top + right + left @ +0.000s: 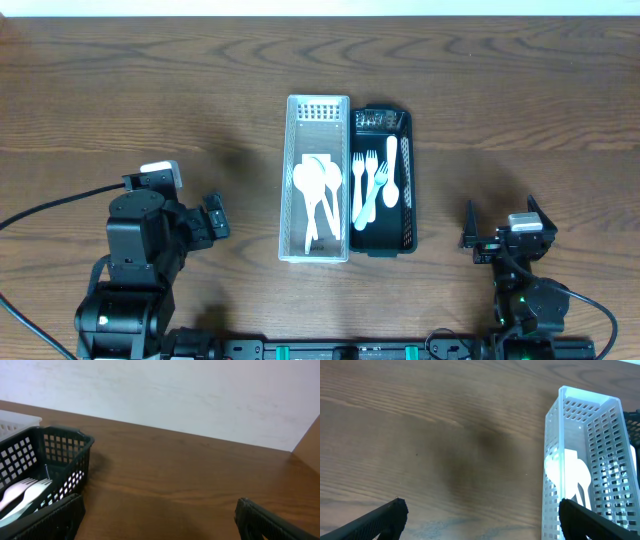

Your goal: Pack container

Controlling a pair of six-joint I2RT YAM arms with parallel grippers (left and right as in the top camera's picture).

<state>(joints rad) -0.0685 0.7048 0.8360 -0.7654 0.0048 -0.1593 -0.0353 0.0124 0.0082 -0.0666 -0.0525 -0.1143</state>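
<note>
A white perforated basket (318, 110) stands at the table's middle and holds white spoons (318, 190). A dark green basket (404, 130) touches its right side and holds white forks (365, 185) and a white spoon (391, 172). My left gripper (215, 218) is open and empty, left of the white basket (555, 460). My right gripper (498, 232) is open and empty, right of the dark basket (60, 445). The forks (22, 491) show in the right wrist view, the spoons (567, 467) in the left wrist view.
The brown wooden table (150, 90) lies all around the two baskets. A white wall (175, 390) rises behind the table's far edge in the right wrist view. Cables (50, 205) run from the left arm's base.
</note>
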